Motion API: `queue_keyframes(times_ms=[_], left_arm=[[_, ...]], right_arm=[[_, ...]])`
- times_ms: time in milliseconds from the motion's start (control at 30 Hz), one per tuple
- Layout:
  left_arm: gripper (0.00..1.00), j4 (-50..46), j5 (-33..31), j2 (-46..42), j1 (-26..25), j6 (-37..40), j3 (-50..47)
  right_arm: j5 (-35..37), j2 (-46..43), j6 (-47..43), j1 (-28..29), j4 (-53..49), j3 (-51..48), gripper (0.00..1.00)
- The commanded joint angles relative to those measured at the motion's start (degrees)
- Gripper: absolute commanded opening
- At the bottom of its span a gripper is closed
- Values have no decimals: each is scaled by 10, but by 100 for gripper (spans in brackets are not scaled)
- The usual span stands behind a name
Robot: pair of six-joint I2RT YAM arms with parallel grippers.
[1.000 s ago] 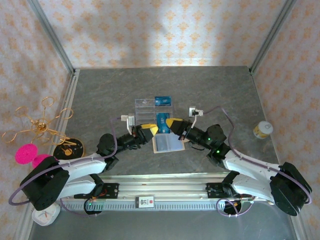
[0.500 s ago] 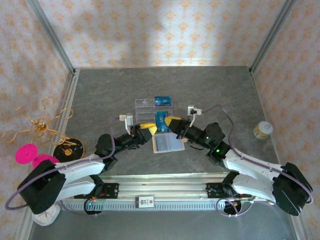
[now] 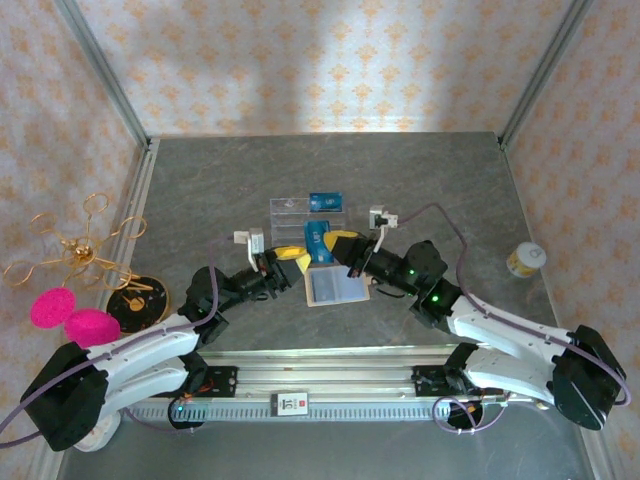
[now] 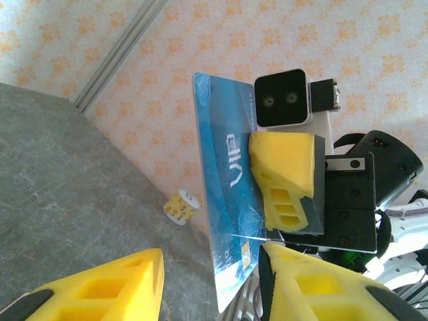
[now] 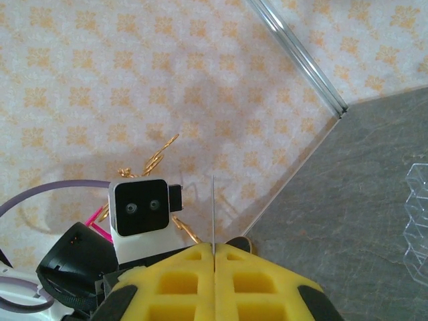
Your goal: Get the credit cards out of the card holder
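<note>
Pinched one card in the right claw, pads pressed against both faces, held upright and off the counter, over its middle. Had the left claw spread wide just below, the card's lower corner between its fingers; could not tell whether touching. Found the holder open and flat, slightly toward the near edge. Saw a second card in the tray beyond, and a jar by the right edge.
</note>
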Motion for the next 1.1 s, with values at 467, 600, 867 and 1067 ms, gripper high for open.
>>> queue_keyframes(times_ms=[467, 600, 867, 1067], left_arm=[[19, 131, 28, 28, -3, -44, -13], [1, 105, 21, 23, -2, -33, -8], [0, -116, -3, 16, -3, 85, 83], [0, -393, -37, 88, -1, 299, 260]], right_arm=[[2, 64, 35, 5, 117, 11, 0], [7, 59, 28, 4, 92, 11, 0], [104, -68, -20, -49, -117, -11, 16], [70, -166, -10, -154, -189, -70, 15]])
